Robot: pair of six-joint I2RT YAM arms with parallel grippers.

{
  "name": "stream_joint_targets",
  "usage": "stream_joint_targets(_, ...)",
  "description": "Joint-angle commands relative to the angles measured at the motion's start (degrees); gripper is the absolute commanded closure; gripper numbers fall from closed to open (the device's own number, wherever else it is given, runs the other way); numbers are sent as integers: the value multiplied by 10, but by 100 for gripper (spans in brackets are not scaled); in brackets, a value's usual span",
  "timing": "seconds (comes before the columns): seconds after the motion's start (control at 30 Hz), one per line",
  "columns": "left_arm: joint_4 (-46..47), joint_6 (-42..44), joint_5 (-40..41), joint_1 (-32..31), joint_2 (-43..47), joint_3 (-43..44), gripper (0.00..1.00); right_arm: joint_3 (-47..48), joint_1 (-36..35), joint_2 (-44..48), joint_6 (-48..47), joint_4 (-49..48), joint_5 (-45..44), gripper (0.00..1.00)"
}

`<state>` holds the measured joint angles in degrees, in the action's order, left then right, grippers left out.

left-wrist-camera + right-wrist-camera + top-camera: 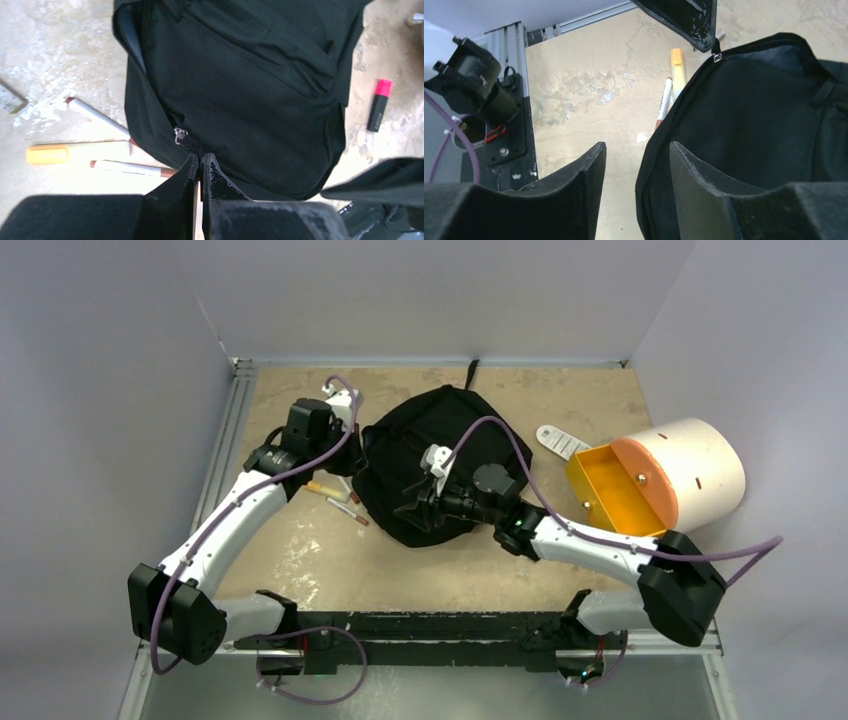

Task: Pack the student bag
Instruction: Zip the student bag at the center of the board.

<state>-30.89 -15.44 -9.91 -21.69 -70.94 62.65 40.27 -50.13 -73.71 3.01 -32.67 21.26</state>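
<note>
Tan tabletop [450, 575] | left hand [200, 161] pinched shut on student bag [250, 85] zipper | right hand [636, 148] open astride its rim

Left arm [235, 515] extended forward, left fingers [176, 194] pinched together, right arm [590, 540] angled leftward, right fingers [576, 187] spread apart

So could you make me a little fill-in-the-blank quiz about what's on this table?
The left gripper is shut on the zipper pull of the ____ backpack.
The right gripper has its jaws ____.
The highlighter has a ____ cap.
Missing words: black; open; yellow-orange.
</note>
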Motion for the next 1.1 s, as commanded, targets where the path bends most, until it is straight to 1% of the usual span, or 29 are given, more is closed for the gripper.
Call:
stream_joint_targets(0.0,14,-8,-70,-28,31,18,100,27,-23,-20,92,-79,-71,45)
stream_joint_targets(0.17,-5,-20,-79,-70,44,37,100,34,-47,-32,79,-71,-114,38)
stream_joint_targets(0.3,-15,-30,-67,-99,48,42,100,32,-55,-29,63,-70,-159,35)
stream_joint_targets(0.43,-17,-33,-54,-102,55,29,100,23,-62,-24,36,-66,-189,36)
stream_joint_targets(0.53,-19,-34,-50,-102,57,21,100,21,-69,-19,-2,-50,-209,37)
stream_joint_targets(0.73,-18,-30,-45,-102,51,18,100,24,-70,-12,-83,1,-211,38)
stream_joint_targets(0.87,-15,-33,-45,-102,49,15,100,33,-70,-27,-111,31,-230,40)
stream_joint_targets(0.97,-12,-35,-45,-102,49,14,100,31,-70,-37,-121,32,-235,44)
stream_joint_targets(1.07,-12,-35,-44,-102,49,14,100,30,-70,-47,-122,28,-231,53)
